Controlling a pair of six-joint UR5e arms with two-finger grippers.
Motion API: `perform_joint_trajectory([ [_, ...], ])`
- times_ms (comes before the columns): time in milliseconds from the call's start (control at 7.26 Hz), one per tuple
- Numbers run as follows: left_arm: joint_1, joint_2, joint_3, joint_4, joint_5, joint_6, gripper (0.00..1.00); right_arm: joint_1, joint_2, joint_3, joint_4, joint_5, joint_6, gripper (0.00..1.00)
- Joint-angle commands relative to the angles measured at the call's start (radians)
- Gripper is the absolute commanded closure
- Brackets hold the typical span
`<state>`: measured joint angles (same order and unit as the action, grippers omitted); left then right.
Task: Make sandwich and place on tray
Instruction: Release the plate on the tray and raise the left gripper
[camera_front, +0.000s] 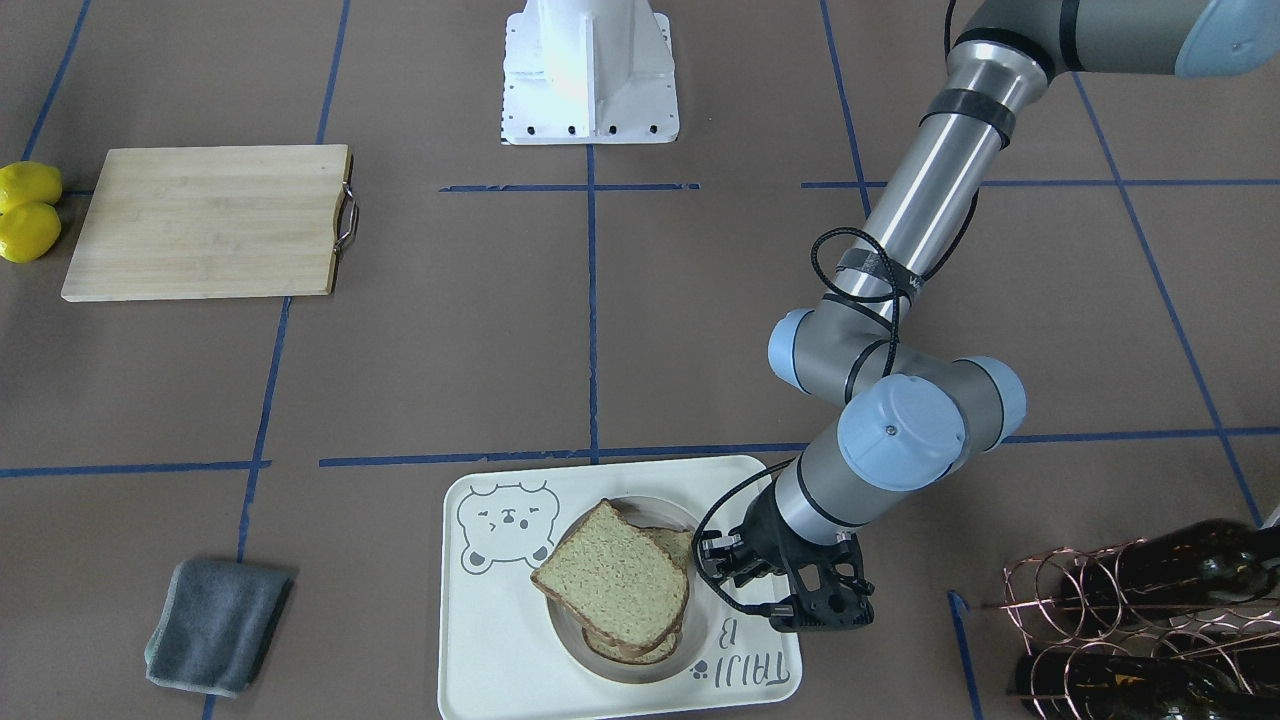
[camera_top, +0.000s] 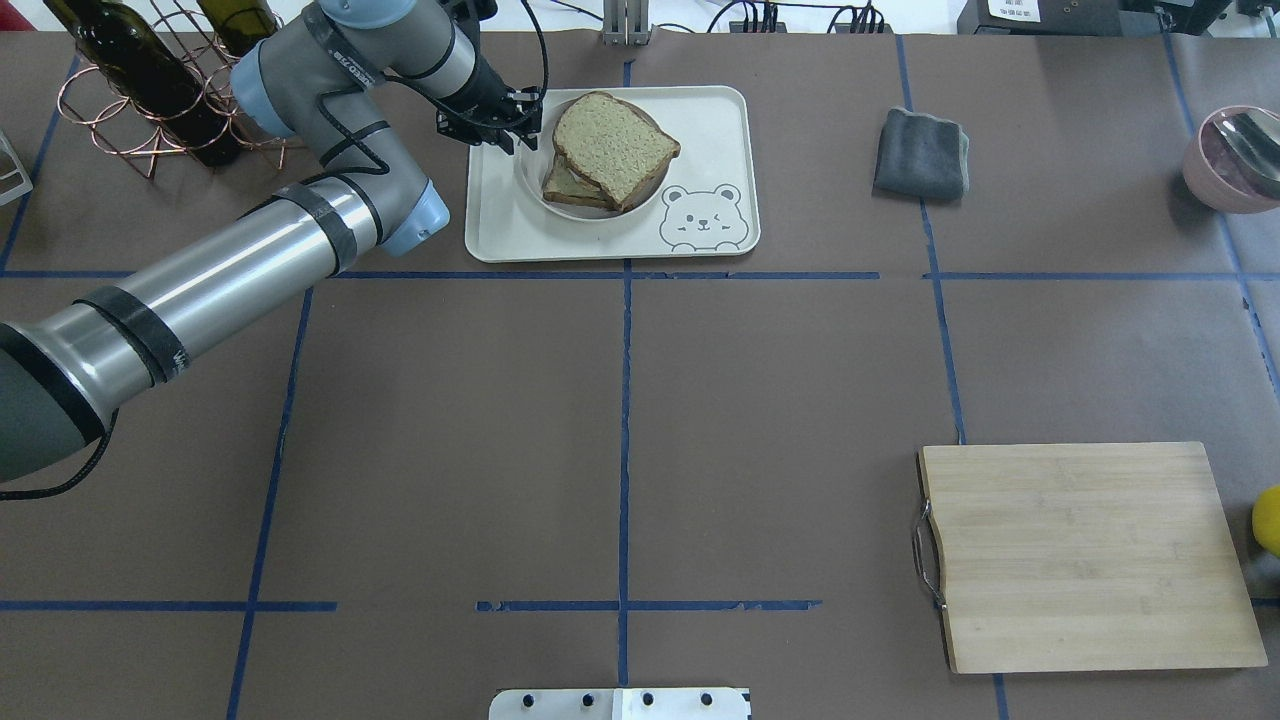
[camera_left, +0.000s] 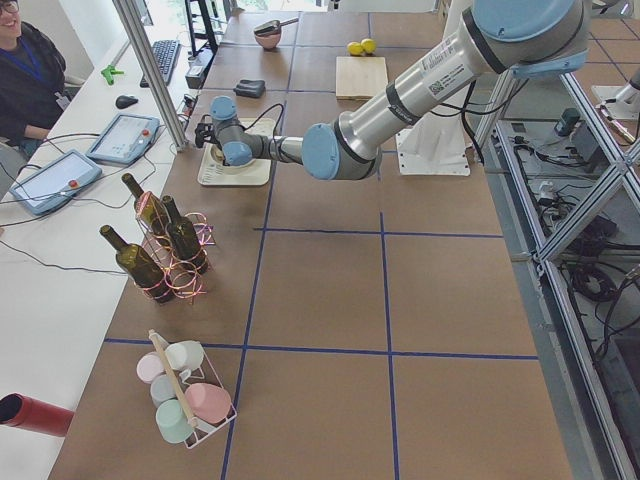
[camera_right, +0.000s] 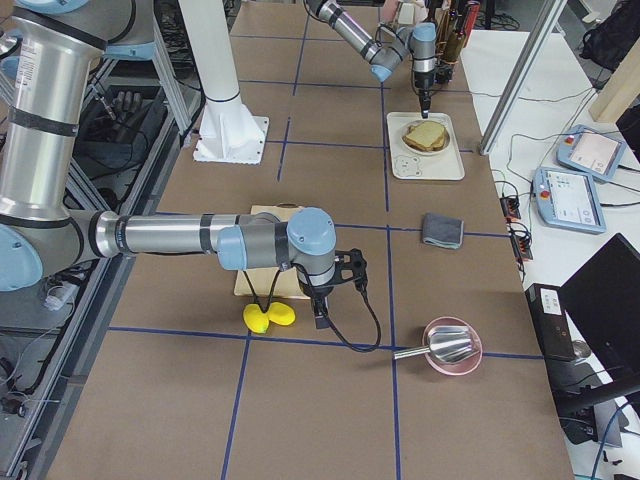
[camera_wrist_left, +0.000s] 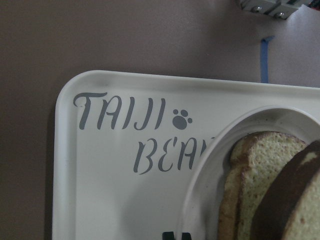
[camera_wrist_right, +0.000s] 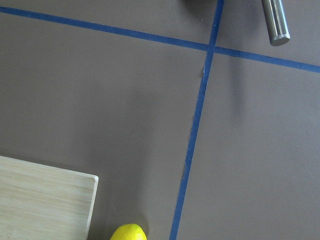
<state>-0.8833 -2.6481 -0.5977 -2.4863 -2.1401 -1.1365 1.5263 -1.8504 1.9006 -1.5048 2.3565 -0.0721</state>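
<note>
The sandwich is two tan speckled bread slices with dark crust, stacked askew on a small round white plate. The plate rests on the cream tray with its bear drawing. No egg shows. My left gripper hovers over the tray beside the plate, open and empty; it also shows in the overhead view. The left wrist view shows the tray's lettering and the bread. My right gripper hangs near the lemons, only in the exterior right view; I cannot tell if it is open.
A wooden cutting board lies near the robot's right, with two lemons beside it. A grey cloth lies right of the tray. A copper wine rack with bottles stands by the left arm. A pink bowl with a metal scoop sits far right.
</note>
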Motion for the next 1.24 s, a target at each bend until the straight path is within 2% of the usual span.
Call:
perform_joint_trajectory([
  [0, 0.000, -0.006, -0.007, 0.000, 0.002, 0.010, 0.00, 0.000, 0.000, 0.002, 0.000, 0.000, 0.000, 0.00],
  [275, -0.005, 0.000, -0.074, 0.016, -0.004, 0.017, 0.00, 0.000, 0.002, 0.002, 0.000, 0.000, 0.002, 0.00],
  [413, -0.009, 0.032, -0.177, 0.088, -0.007, 0.021, 0.00, 0.000, 0.002, 0.002, 0.001, 0.000, 0.000, 0.00],
  [689, -0.011, 0.204, -0.514, 0.286, -0.006, 0.101, 0.00, 0.000, 0.002, 0.003, 0.002, -0.003, 0.002, 0.00],
  [1102, -0.054, 0.538, -0.949, 0.395, -0.007, 0.289, 0.00, -0.002, 0.002, 0.003, 0.003, -0.016, -0.001, 0.00],
])
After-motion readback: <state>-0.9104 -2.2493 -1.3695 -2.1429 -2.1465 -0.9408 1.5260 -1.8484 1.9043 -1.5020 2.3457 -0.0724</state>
